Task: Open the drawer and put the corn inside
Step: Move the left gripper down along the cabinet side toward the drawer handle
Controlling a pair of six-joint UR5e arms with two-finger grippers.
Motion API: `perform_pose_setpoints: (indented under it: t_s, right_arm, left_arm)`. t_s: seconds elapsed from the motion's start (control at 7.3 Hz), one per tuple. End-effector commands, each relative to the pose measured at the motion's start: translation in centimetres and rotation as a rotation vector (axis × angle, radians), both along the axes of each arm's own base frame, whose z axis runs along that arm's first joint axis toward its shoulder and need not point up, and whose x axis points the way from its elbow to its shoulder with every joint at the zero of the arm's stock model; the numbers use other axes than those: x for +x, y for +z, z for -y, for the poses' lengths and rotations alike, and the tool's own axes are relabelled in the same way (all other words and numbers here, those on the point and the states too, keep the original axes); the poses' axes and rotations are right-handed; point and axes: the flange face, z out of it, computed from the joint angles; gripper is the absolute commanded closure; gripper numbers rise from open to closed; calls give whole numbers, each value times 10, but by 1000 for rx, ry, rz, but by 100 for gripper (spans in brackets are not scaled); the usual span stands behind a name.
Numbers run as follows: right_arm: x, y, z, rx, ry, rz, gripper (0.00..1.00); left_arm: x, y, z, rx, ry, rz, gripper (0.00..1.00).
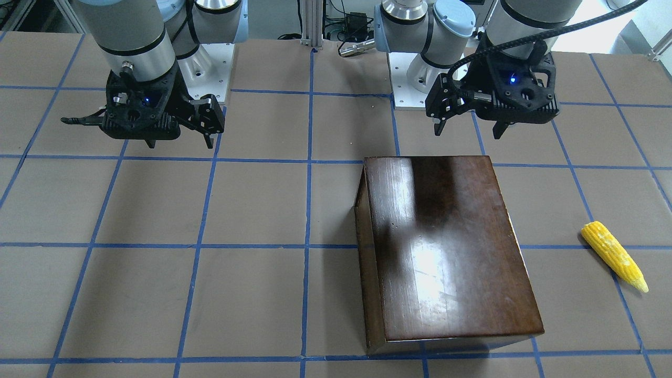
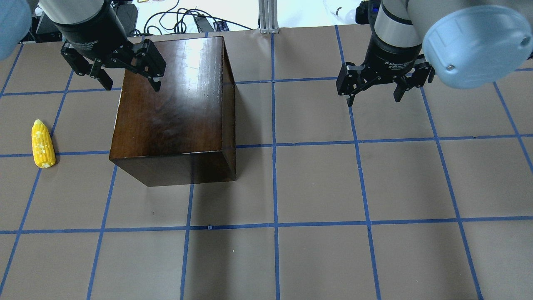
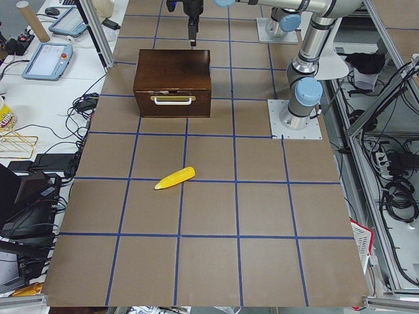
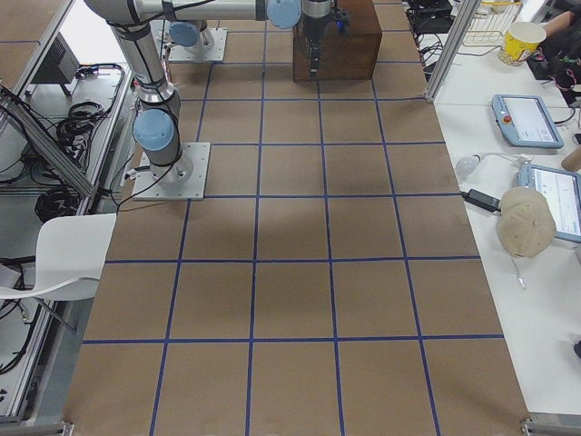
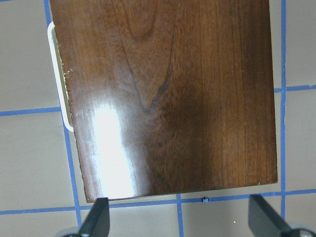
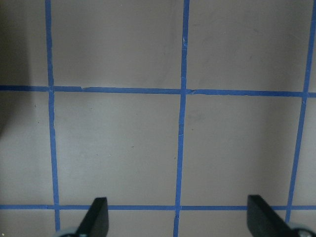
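Observation:
The glossy dark-brown wooden box [image 2: 175,108] stands on the table's left half; it also shows in the front view [image 1: 446,247]. Its drawer [image 3: 172,103] is shut. The drawer's front, with a pale handle [image 5: 57,79], faces the table's left end. The yellow corn [image 2: 43,144] lies flat on the table to the left of the box, apart from it; it also shows in the front view [image 1: 614,255]. My left gripper [image 2: 131,83] is open and empty, held high over the box top. My right gripper [image 2: 373,100] is open and empty above bare table on the right half.
Brown table cover with a blue tape grid. The arms' base plates [image 1: 415,89] sit at the robot's edge. Side benches hold tablets [image 4: 526,118], a paper cup [image 4: 526,38] and cables beyond the table's far edge.

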Motion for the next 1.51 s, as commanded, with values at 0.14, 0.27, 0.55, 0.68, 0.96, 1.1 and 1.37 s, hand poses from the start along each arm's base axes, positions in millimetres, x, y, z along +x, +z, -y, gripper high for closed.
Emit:
perform_pose_setpoints:
  t_s: [0.14,0.27,0.55,0.68,0.96,1.1,1.37]
  right_arm:
    - [0,0,0,0,0,0,0]
    - [0,0,0,0,0,0,0]
    - [0,0,0,0,0,0,0]
    - [0,0,0,0,0,0,0]
    - [0,0,0,0,0,0,0]
    - [0,0,0,0,0,0,0]
    - [0,0,0,0,0,0,0]
  left_arm:
    - [0,1,0,-1,0,-1,0]
    - [0,0,0,1,0,-1,0]
    - [0,3,-1,-7,-1,6,0]
    - [1,6,-3,-12,5,7,0]
    - [2,-7,-1,3,-9,4,0]
    - [2,-8,-4,7,-10,10,0]
    - [3,-9,-2,9,-10,11,0]
